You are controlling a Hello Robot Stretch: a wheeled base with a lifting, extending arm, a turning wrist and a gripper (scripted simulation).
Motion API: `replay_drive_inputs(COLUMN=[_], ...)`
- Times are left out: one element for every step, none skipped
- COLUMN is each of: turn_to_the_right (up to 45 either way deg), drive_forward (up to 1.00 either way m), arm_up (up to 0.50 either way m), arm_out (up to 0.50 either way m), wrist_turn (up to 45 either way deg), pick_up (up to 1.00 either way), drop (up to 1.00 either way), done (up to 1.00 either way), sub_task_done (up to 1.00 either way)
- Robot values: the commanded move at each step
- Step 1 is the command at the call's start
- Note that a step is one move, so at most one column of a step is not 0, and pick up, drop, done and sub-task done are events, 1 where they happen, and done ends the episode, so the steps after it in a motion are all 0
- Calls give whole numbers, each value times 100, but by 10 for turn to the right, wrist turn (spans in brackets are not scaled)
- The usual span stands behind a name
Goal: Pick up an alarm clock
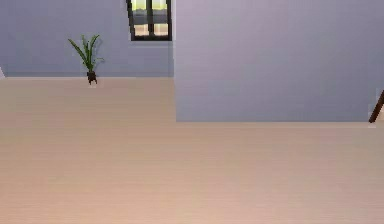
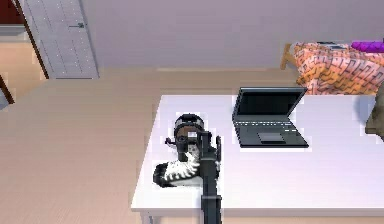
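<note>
White table (image 2: 330, 170): open laptop (image 2: 268, 120), small dark round thing (image 2: 186, 128) on it

The floor (image 1: 120, 160) looks like pale wood boards, smooth, with a soft matt finish. The walls (image 1: 270, 60) are flat painted plaster, matt and without grain. The far window (image 1: 149, 18) has a dark frame, and whether it is wood or metal cannot be told. The table (image 2: 330, 185) has a plain white top, smooth and even. The laptop (image 2: 268, 118) on it is dark and dull, likely plastic. The arm (image 2: 209, 190) is matt black, and the gripper (image 2: 187, 132) is dark and dull too. The far-left door (image 2: 62, 38) is white, panelled and painted. At the far right, the bed (image 2: 335, 68) wears patterned cloth, soft-looking.
</note>
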Motion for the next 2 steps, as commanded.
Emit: replay_drive_inputs(turn_to_the_right=[0, 0], drive_forward=[0, 0], arm_up=[0, 10], arm_out=[0, 0], wrist_turn=[0, 0], pick_up=[100, 0], drop=[0, 0], done=[0, 0], sub_task_done=[0, 0])
